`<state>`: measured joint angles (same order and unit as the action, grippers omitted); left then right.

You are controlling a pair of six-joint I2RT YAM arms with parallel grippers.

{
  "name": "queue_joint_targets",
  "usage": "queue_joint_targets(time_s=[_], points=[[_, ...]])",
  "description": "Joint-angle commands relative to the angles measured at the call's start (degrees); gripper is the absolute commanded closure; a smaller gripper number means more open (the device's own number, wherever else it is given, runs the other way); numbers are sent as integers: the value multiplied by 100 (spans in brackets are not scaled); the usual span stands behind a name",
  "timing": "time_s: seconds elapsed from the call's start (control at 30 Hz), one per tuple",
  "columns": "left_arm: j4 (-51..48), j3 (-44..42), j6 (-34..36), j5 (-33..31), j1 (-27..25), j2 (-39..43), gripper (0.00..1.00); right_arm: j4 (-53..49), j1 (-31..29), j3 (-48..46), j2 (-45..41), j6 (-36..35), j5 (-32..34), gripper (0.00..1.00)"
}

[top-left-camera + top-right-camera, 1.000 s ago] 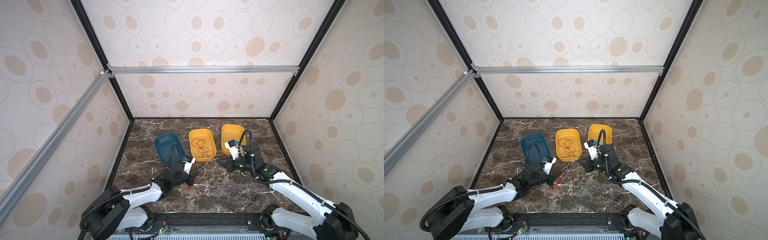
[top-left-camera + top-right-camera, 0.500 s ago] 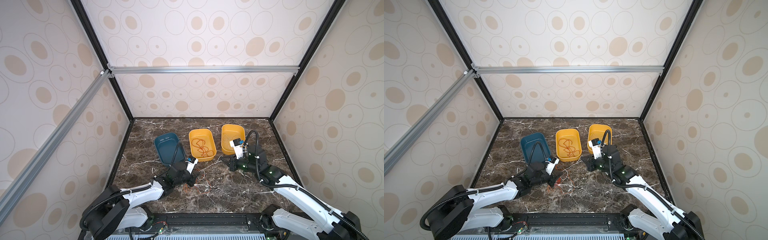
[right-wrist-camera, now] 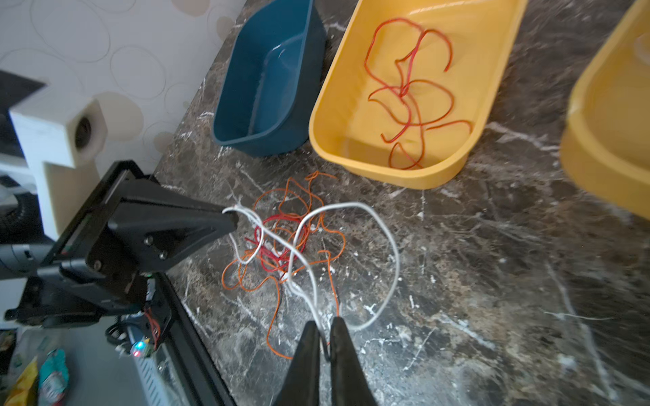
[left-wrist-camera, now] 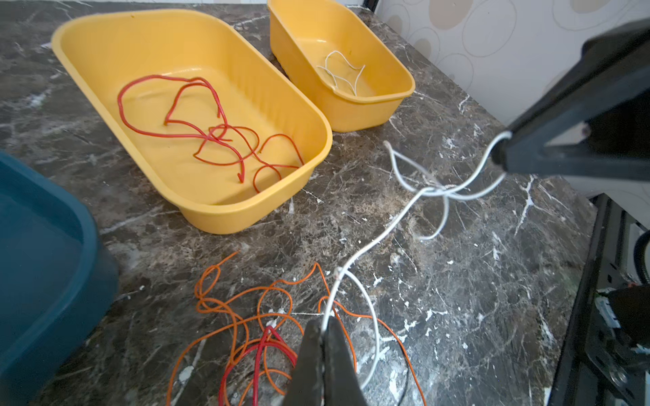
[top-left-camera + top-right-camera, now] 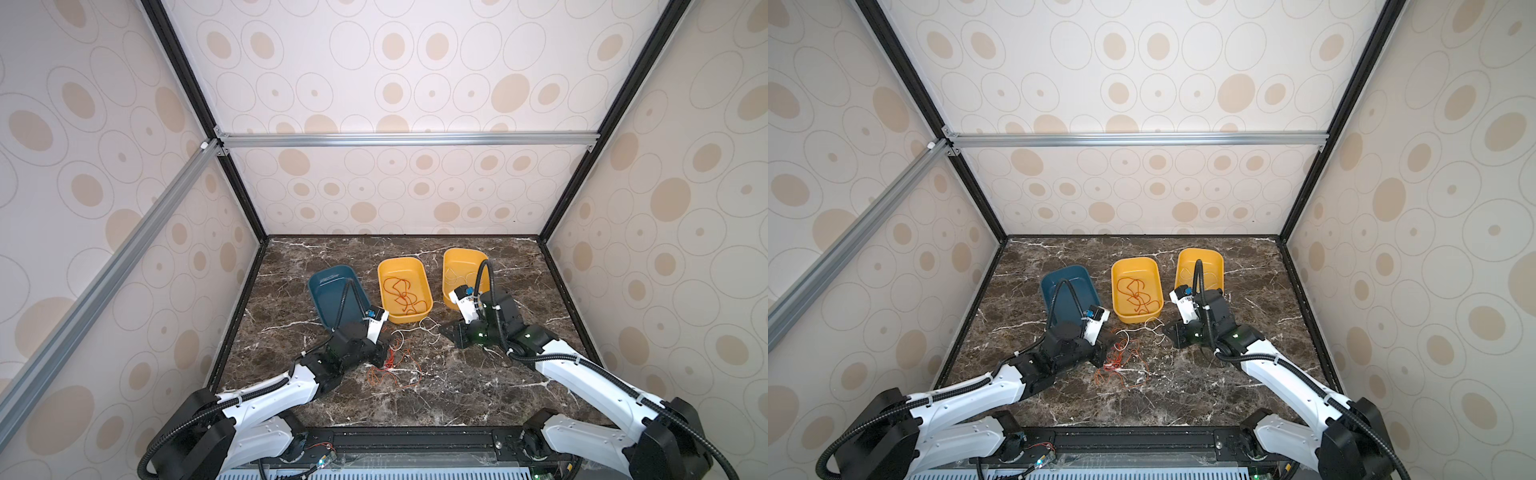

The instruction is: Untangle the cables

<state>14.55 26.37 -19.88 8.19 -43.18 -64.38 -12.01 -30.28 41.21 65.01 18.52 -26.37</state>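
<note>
Your left gripper has its fingers pressed tight together on the white cable, low over the tangle. Across the way, your right gripper shows only a sliver of gap, with that same cable caught in it and lifted clear of the marble table. Two pinches on one wire looks like a set-up to draw the white one out from the rest.

It isn't free yet. Between your grippers the white strands bunch into a small knot, and near the left fingers the cable loops across the orange cables and a red cable, all heaped together on the table.

The sorting is visible behind. Red cables lie loose in the middle yellow tray, and another white cable sits in the far yellow tray. The blue tray shows nothing inside from here.

Mind your room. The middle tray's near wall stands just beside the tangle, so there's little slack that way. The far tray sits close behind your right wrist. In both top views the bare marble lies towards you and off to the right, up to the black front rail, which I judge the better direction for pulling.
</note>
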Motion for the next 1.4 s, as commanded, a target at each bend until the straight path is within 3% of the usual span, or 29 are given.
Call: queue_joint_targets(time_s=[0.0, 0.1, 0.2, 0.57, 0.83, 0.93, 0.97, 1.03, 1.13, 1.3, 1.37], points=[[-189, 351, 190, -267, -9, 42, 100, 322, 8, -169, 61, -96, -822, 82], [-185, 468, 213, -257, -12, -34, 100, 431, 13, -262, -47, -86, -849, 65], [-174, 575, 247, -201, -13, -106, 100, 445, 11, -320, -233, -36, -614, 57], [-340, 1142, 373, 179, -11, -154, 100, 653, 127, -359, -280, 9, -52, 49], [-300, 1467, 354, 431, -8, -257, 100, 1463, 123, -352, 310, -129, -806, 39], [-243, 1528, 350, 529, -13, -277, 100, 1604, 121, -298, 745, -65, -745, 43], [-215, 1543, 337, 552, -10, -260, 100, 1639, 124, -289, 846, -60, -739, 49], [-189, 1563, 352, 562, -11, -226, 100, 1701, 124, -294, 950, -4, -708, 72], [-215, 1599, 404, 461, -8, -180, 100, 1596, 132, -299, 898, -13, -495, 89], [-250, 1768, 505, 154, 22, -351, 100, 1155, 413, -226, 671, 123, 346, 100], [-289, 1937, 535, 140, 67, -566, 100, 975, 705, -117, 655, 310, 596, 100]])
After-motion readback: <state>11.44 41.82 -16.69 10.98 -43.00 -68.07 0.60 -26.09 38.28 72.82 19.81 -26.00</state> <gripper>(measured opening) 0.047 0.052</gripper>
